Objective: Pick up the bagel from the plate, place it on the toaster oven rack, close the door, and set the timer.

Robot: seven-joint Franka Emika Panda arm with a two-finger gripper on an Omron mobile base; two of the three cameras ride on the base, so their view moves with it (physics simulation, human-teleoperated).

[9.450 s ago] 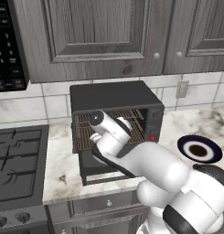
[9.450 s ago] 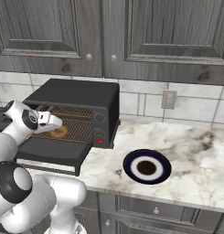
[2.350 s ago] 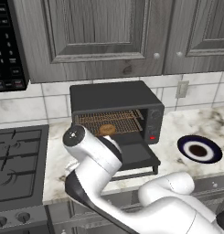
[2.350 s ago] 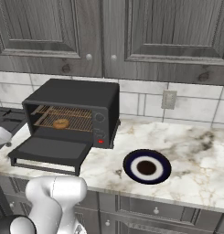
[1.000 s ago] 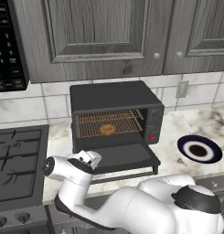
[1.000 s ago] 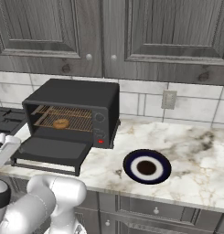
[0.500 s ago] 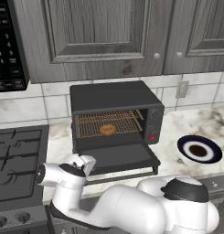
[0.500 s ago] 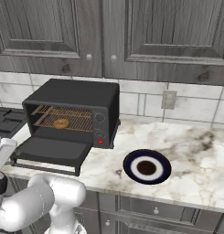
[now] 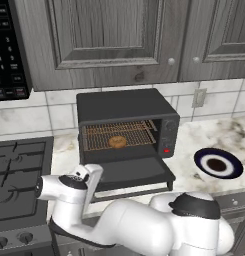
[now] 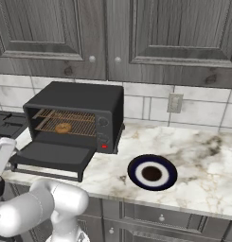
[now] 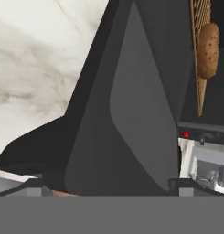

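The bagel point(image 9: 117, 142) lies on the copper-brown rack point(image 9: 96, 137) inside the black toaster oven point(image 9: 125, 106). The door point(image 9: 131, 172) hangs dropped open, flat in front of the cavity. The navy plate point(image 9: 218, 163) to the right of the oven has nothing on it. My arm is bent low, with the hand by the door's front left corner point(image 9: 96, 176). In the hand view my gripper point(image 11: 109, 185) is open, its tips far apart, with the dark door panel point(image 11: 131, 119) close ahead between them, and the bagel point(image 11: 207, 50) and rack point(image 11: 200, 68) beyond.
A black stovetop point(image 9: 16, 172) lies left of the oven and a microwave point(image 9: 6, 50) hangs above it. Grey cabinets point(image 9: 114, 35) run overhead. The marble counter point(image 10: 202, 165) stretches right past the plate point(image 10: 151, 174), with a wall outlet point(image 10: 174, 102) behind.
The arm has sunk lower and swung left, bringing the hand down by the door's front left corner. The bagel and rack have slid back into the oven; the open door has not moved.
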